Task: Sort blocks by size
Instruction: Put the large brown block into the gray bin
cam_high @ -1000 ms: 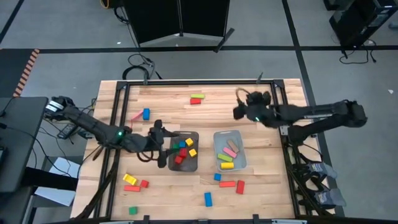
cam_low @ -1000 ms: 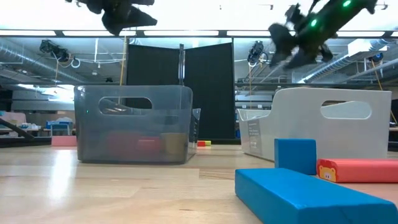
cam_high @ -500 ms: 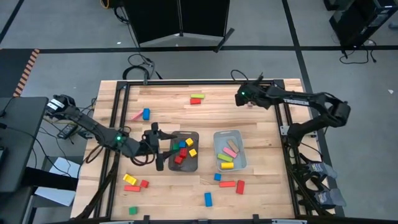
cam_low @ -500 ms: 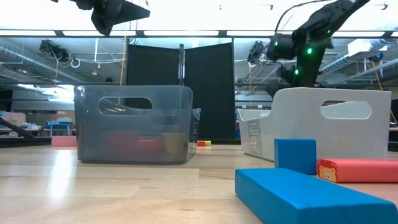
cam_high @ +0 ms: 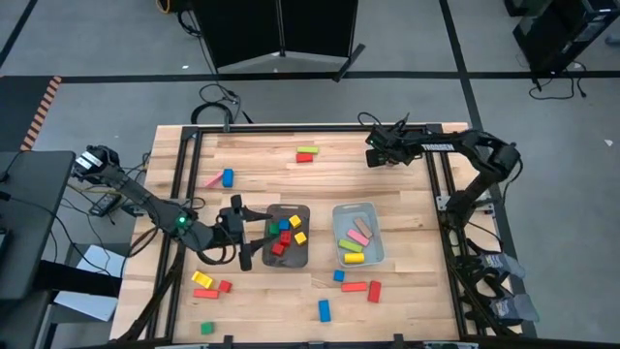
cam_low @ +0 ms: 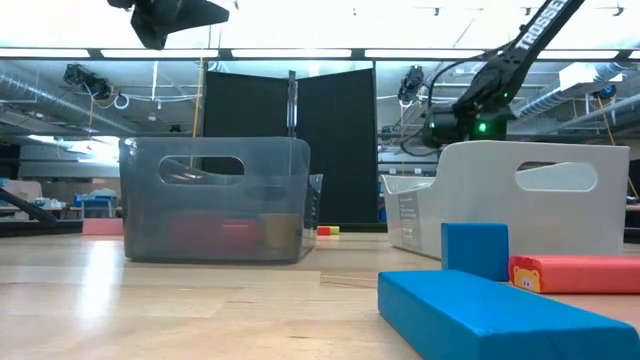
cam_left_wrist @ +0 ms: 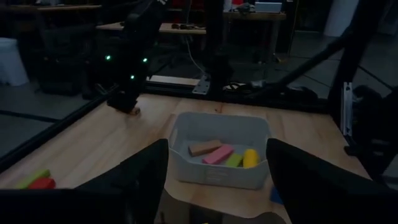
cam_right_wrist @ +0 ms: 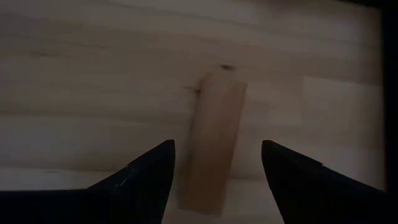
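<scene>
R gripper lowered since earlier frame over far R part of table; fingers spread, tan bar seen between them on wood, not pinched; L gripper spread, shifted slightly, held over grey tray edge.

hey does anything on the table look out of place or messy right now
Nothing is spilled or damaged. The sort is just unfinished: loose blocks still lie around the dark tray and pale tray. The open right pincer hangs over a tan block at the table's far right, and the open left pincer hovers beside the dark tray.
</scene>
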Robot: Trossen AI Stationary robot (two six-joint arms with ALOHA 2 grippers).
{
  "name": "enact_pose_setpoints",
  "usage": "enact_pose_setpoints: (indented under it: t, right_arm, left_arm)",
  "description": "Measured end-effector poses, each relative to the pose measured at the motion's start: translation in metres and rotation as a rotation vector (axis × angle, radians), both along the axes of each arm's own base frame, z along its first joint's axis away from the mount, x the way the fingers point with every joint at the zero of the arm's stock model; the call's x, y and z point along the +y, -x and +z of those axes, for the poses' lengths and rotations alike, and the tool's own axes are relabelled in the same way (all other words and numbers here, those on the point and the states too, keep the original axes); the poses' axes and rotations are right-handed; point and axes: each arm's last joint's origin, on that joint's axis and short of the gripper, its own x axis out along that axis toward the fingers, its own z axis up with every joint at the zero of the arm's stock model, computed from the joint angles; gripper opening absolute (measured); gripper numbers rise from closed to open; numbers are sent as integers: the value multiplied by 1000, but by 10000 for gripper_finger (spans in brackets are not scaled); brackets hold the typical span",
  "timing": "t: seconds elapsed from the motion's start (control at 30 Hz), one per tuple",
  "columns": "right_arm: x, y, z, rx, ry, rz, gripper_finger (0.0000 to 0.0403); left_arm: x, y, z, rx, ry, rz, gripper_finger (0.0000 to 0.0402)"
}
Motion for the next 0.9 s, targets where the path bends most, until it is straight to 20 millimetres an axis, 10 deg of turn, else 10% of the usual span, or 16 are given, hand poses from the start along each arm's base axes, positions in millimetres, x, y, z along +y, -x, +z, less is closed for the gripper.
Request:
enact_pose_setpoints:
  t: [0.53,0.9]
  right_arm:
    - [-13,3,-15,-16,-79,10,110]
    - [2,2,12,-60,-30,120,110]
  left_arm:
    - [-3,2,0,3,-12,6,278]
    - [-3,3,-2,7,11,10,278]
